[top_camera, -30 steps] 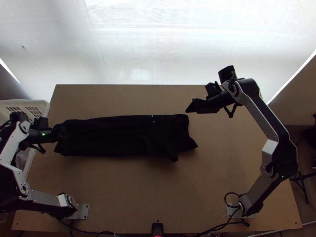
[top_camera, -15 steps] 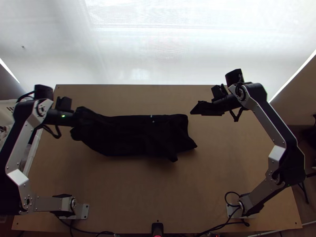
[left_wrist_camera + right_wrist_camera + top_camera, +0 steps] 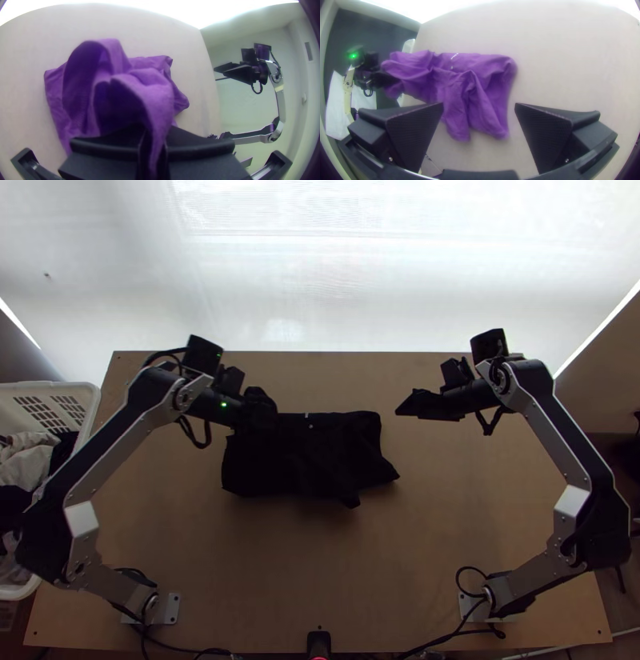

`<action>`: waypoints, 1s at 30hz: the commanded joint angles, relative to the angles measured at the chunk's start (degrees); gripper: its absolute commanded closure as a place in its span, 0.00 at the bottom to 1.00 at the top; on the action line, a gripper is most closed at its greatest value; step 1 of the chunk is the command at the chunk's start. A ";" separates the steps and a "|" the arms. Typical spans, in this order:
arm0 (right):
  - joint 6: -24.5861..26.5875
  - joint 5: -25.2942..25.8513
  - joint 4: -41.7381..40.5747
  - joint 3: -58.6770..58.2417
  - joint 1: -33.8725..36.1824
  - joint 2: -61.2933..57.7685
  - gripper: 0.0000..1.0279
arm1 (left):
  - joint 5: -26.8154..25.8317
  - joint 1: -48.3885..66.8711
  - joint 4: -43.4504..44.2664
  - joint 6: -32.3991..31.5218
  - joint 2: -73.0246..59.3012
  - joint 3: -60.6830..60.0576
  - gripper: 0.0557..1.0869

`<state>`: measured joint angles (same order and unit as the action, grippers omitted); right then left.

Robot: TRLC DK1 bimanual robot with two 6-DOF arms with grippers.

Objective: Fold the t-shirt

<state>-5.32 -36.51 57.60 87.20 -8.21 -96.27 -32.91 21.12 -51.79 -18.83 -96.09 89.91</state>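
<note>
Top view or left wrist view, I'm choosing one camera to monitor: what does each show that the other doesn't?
The top view adds the white basket with clothes in it and the left arm's base plate.

The left wrist view adds the grip itself: cloth of the t-shirt pinched between the left gripper's fingers.

Both share the table, the partly lifted t-shirt and the right gripper, apart from the cloth.

Two arms (image 3: 108, 452), one t-shirt (image 3: 308, 460), one basket (image 3: 90, 394)
</note>
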 commanded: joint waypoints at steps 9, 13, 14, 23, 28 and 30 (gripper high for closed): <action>-1.18 -0.31 -3.81 -7.48 1.70 3.19 0.04 | 3.29 15.70 8.11 -12.90 -20.80 14.42 0.97; -1.27 -0.31 -4.96 -10.21 2.05 4.25 0.04 | 4.52 17.99 8.72 -14.74 -25.55 19.78 0.97; -1.27 -0.31 -5.31 -10.91 2.05 4.42 0.04 | 4.69 18.69 9.25 -15.01 -26.60 21.01 0.97; -1.88 -0.40 -8.82 -15.48 1.97 4.86 0.04 | 5.22 24.49 18.30 -15.45 -31.35 25.76 0.04; -1.88 -0.40 -10.14 -16.97 2.05 4.95 0.04 | 5.04 23.79 20.68 -15.01 -27.13 25.76 0.04; -1.88 -0.49 -10.32 -16.89 1.62 5.13 0.04 | 5.04 22.29 21.82 -16.41 -24.58 25.76 0.04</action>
<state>-7.07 -36.91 48.64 71.90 -6.22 -91.44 -27.77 44.29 -33.54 -34.28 -124.66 114.65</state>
